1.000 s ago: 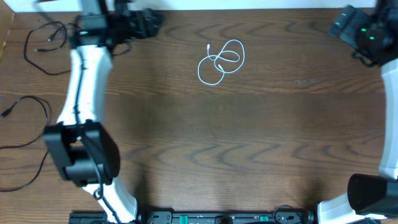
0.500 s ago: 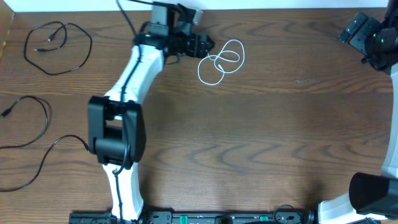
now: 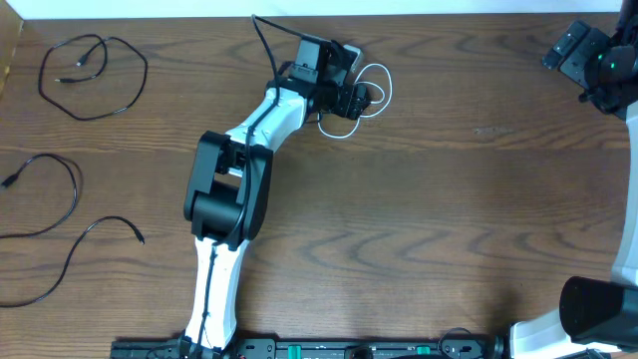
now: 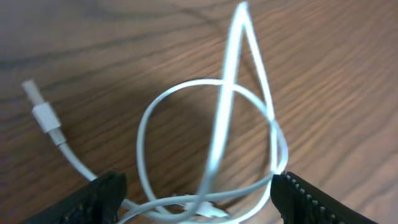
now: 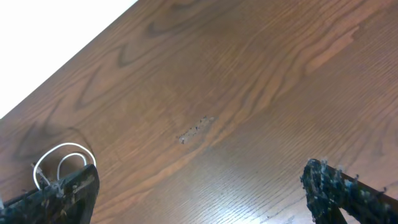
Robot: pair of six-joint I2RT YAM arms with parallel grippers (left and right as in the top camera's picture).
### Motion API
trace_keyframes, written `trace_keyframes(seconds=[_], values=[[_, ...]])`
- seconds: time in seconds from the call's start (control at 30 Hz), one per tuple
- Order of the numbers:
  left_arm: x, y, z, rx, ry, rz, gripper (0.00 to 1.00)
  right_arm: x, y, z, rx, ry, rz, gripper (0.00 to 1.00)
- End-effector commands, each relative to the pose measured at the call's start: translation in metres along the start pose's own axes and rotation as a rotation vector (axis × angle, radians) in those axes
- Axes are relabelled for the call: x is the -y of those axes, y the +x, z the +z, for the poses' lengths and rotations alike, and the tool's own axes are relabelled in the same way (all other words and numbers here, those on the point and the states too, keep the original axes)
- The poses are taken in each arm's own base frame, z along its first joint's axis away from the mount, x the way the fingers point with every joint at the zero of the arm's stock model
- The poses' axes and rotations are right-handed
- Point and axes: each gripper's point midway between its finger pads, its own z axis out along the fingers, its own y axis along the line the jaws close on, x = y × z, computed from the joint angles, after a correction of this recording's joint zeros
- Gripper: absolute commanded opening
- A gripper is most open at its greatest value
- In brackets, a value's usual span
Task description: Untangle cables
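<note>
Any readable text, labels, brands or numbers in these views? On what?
None legible.
On the white cable and its plug: no print shows.
On the strip at the overhead view's bottom: green marks, too small to read.
The scuff on the table: not writing.

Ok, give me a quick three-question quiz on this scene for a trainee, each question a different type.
1. Short answer: on which arm's side of the table do the black cables lie?
2. True or false: the right gripper is shut.
3. Which cable lies between the open fingers of the left gripper?
A. the white cable
B. a black cable
C. none

Key:
1. The left arm's side.
2. False: its fingers stand wide apart over bare wood.
3. A.
</note>
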Motion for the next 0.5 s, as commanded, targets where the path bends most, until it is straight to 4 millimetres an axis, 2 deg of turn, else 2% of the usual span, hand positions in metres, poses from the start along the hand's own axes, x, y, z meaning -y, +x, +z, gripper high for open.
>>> trace_keyframes(seconds=[0.0, 0.07, 0.2, 0.23, 0.33, 0.4, 0.47], values=[[-0.014, 0.0025, -0.0004, -0.002, -0.068, 0.01, 0.59, 0.0016, -0.0022, -0.0019, 0.009, 0.005, 0.017, 0.99], [-0.0146, 0.0028, -0.0006, -0.002, -0.068, 0.009, 0.53, 0.0017, -0.0021, -0.0019, 0.009, 0.005, 0.017, 0.99], [-0.0145, 0.0033, -0.0006, -0.004, -0.068, 0.008, 0.52, 0.0016, -0.0022, -0.0019, 0.009, 0.005, 0.017, 0.99], [-0.0146, 0.0034, -0.0006, -0.005, -0.068, 0.008, 0.49, 0.0017, -0.0021, -0.0019, 0.009, 0.005, 0.017, 0.99], [-0.0146, 0.0036, -0.0006, -0.006, -0.068, 0.008, 0.2, 0.0017, -0.002, -0.0018, 0.008, 0.006, 0.017, 0.99], [-0.0147, 0.0036, -0.0008, -0.006, -0.069, 0.007, 0.08, 0.0017, -0.0021, -0.0019, 0.009, 0.005, 0.017, 0.99], [-0.0149, 0.0007, -0.0029, 0.002, -0.07, 0.008, 0.08, 0.0016, -0.0022, -0.0019, 0.009, 0.005, 0.017, 0.99]])
